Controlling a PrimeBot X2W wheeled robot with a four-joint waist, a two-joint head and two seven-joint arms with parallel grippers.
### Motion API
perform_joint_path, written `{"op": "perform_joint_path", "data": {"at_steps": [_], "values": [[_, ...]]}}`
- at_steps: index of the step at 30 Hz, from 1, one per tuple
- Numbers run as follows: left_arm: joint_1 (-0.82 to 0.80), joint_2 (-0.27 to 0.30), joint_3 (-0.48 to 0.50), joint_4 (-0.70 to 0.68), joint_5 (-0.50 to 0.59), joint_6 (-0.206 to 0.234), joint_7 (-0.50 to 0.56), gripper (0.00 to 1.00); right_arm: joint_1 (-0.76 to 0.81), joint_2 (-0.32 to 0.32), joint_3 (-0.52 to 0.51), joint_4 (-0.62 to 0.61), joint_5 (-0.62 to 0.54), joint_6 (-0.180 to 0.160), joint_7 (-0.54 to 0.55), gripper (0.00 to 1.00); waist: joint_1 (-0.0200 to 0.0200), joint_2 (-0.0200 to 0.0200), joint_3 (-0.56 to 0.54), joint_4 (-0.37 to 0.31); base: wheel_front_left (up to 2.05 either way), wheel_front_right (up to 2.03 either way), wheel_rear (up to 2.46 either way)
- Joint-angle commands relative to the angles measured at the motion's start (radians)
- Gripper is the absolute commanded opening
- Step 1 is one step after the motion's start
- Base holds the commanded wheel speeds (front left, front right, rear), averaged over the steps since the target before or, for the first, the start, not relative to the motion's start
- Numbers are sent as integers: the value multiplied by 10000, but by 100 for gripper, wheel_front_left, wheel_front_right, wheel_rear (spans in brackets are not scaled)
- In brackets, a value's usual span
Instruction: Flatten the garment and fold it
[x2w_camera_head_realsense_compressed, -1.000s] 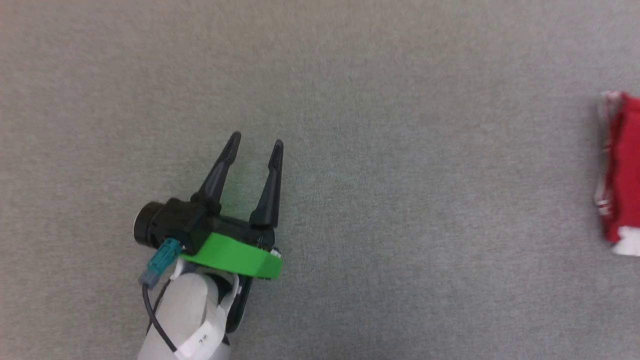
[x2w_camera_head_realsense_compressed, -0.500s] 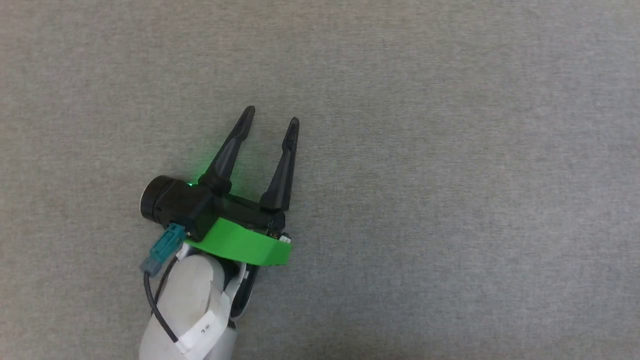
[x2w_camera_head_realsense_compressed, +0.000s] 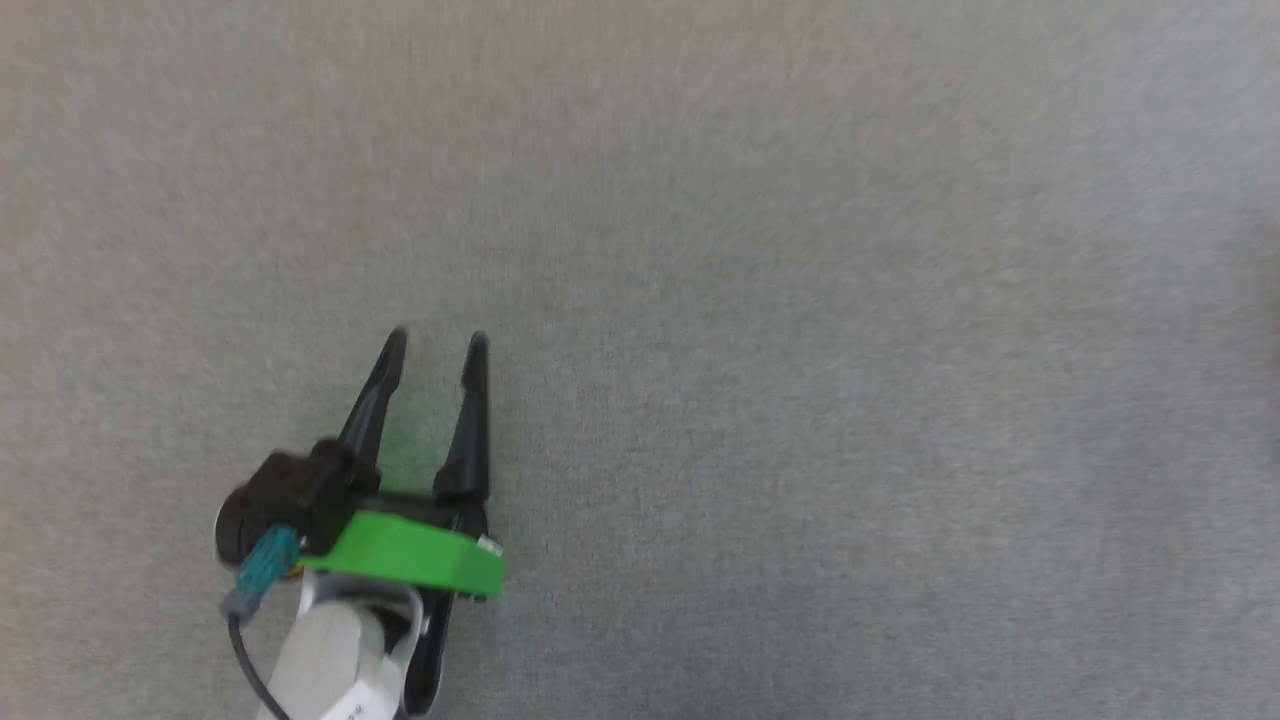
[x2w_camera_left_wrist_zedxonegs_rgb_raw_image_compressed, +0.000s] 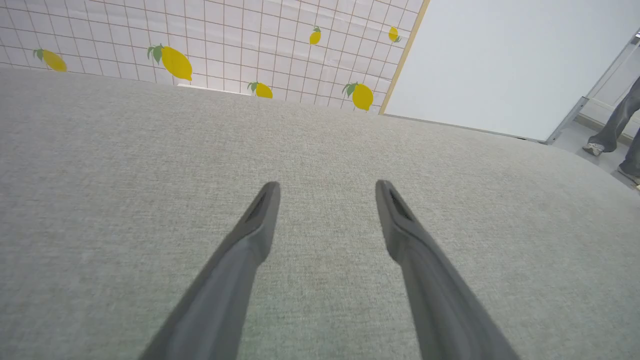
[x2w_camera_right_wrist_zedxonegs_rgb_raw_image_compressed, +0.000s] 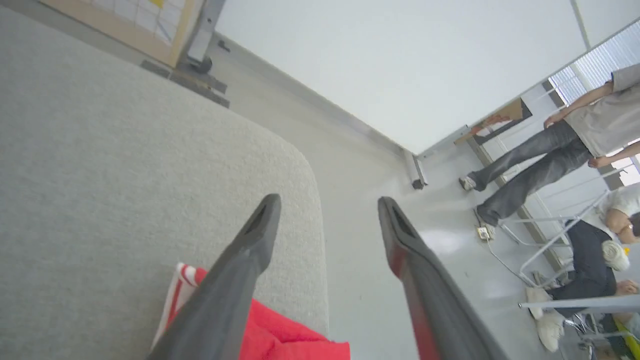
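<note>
The garment (x2w_camera_right_wrist_zedxonegs_rgb_raw_image_compressed: 280, 340) is a red folded bundle with striped red-and-white trim, lying on the grey table near its rounded corner, at the bottom of the right wrist view. My right gripper (x2w_camera_right_wrist_zedxonegs_rgb_raw_image_compressed: 325, 205) hangs above it with its jaws open and nothing between them. My left gripper (x2w_camera_head_realsense_compressed: 435, 345) stands open over bare grey cloth at the lower left of the head view. The left gripper (x2w_camera_left_wrist_zedxonegs_rgb_raw_image_compressed: 325, 187) holds nothing in the left wrist view either.
The grey fabric table (x2w_camera_head_realsense_compressed: 800, 300) spans the head view. Its rounded corner (x2w_camera_right_wrist_zedxonegs_rgb_raw_image_compressed: 305, 165) and edge drop to the floor beside the garment. A lemon-print tiled wall (x2w_camera_left_wrist_zedxonegs_rgb_raw_image_compressed: 225, 45) stands beyond the table. A person (x2w_camera_right_wrist_zedxonegs_rgb_raw_image_compressed: 545, 150) walks past and another person (x2w_camera_right_wrist_zedxonegs_rgb_raw_image_compressed: 600, 260) sits nearby.
The head view has shifted, so the garment has left its right edge. My left gripper stays open and now sits lower and further left in that view.
</note>
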Motion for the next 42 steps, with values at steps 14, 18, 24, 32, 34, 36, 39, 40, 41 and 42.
{"op": "perform_joint_path", "data": {"at_steps": [14, 18, 24, 32, 34, 36, 39, 40, 41, 42], "values": [[1543, -11, 488, -337, 119, 795, -40, 100, 2332, 4059, -355, -3903, 824, -19, -1762, 100, -1, -1, -3113, 406, 0, 0, 0], [1842, -11, 520, -371, 119, 885, -40, 100, 3756, 5215, -507, -4863, 921, -19, -2093, 100, -1, -1, -3348, 673, 0, 0, 0], [2212, -12, 568, -215, -23, 994, -40, 100, 5311, 6116, -244, -5006, 1046, -19, -2544, 100, -1, -1, -3563, 905, 0, 0, 0], [2503, -12, 452, 88, 177, 1031, -40, 100, 6288, 6757, -59, -4403, 803, -19, -3068, 100, -1, -1, -3703, 1050, 0, 0, 0], [2489, -12, 424, 102, 210, 1018, -40, 100, 6310, 6817, -62, -4379, 749, -19, -3106, 100, -1, -1, -3659, 1062, 0, 0, 0], [2447, -12, 401, 114, 221, 1000, -40, 100, 6313, 6854, -21, -4361, 693, -19, -3113, 100, -1, -1, -3619, 1079, 0, 0, 0], [2368, -12, 396, 98, 156, 1024, -40, 100, 6290, 6885, 16, -4360, 637, -19, -3107, 100, -1, -1, -3562, 1085, 0, 0, 0], [2348, -12, 404, 99, 124, 1040, -40, 100, 6269, 6894, 23, -4367, 622, -19, -3101, 100, -1, -1, -3530, 1086, 0, 0, 0], [2374, 4, 384, 86, 156, 988, 1, 0, 6251, 6844, 16, -4378, 675, -2, -3015, 0, -1, -1, -3544, 1085, 0, 0, 0], [2374, 4, 379, 85, 161, 986, 18, 0, 6250, 6838, 17, -4378, 674, 0, -2998, 0, -1, -1, -3541, 1085, 0, 0, 0]]}}
